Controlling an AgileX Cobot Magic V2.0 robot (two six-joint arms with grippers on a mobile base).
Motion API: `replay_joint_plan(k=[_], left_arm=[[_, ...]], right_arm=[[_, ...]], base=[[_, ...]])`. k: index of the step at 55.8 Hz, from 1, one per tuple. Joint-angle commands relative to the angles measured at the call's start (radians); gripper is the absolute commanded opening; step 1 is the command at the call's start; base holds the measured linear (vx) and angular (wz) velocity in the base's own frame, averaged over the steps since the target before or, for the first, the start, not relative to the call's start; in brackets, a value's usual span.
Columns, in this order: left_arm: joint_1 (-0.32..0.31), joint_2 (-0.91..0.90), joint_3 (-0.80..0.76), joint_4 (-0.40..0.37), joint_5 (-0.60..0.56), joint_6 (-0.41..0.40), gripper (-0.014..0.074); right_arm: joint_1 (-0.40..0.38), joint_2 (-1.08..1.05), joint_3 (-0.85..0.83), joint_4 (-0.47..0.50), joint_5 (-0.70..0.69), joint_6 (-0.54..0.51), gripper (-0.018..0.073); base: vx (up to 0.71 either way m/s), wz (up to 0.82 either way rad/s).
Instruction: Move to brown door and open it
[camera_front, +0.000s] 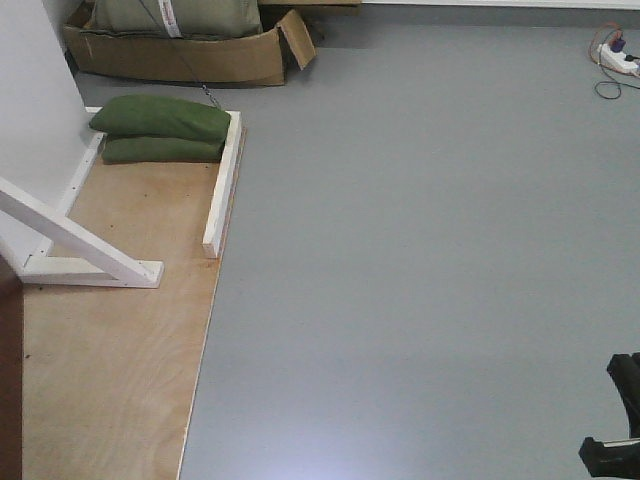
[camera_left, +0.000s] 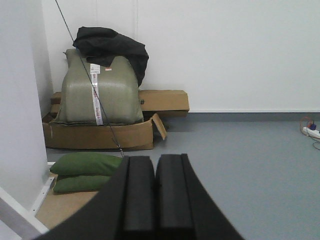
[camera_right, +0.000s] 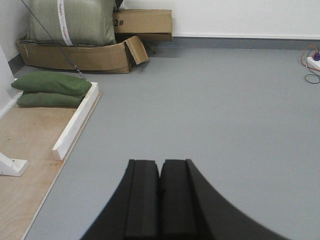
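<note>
My left hand (camera_left: 155, 161) and right hand (camera_right: 160, 164) are both pressed fully closed, gripping nothing. The brown door (camera_front: 8, 400) shows only as a dark sliver at 9 o'clock, at the front view's left edge, beside the plywood board (camera_front: 110, 380). White brace (camera_front: 80, 240) at 10 o'clock. Beyond it lie two green sandbags (camera_front: 160, 130). Farthest is a cardboard box (camera_front: 170, 60), at 11 o'clock.

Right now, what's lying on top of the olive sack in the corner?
A crumpled black cloth drapes the olive sack across its top and right shoulder; anything beneath it is covered.
</note>
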Motion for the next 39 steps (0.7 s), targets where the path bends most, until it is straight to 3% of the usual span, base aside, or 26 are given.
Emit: replay_joint_plan(k=[1, 39], left_arm=[[-0.001, -0.013, -0.023, -0.008, -0.075, -0.010, 0.0136], [-0.001, -0.013, -0.023, -0.008, -0.075, -0.010, 0.0136]], right_arm=[[0.002, -0.006, 0.004, -0.007, -0.076, -0.009, 0.0000], [0.002, -0.006, 0.004, -0.007, -0.083, -0.009, 0.0000]], base=[[0.17, -0.06], [0.05, -0.02]])
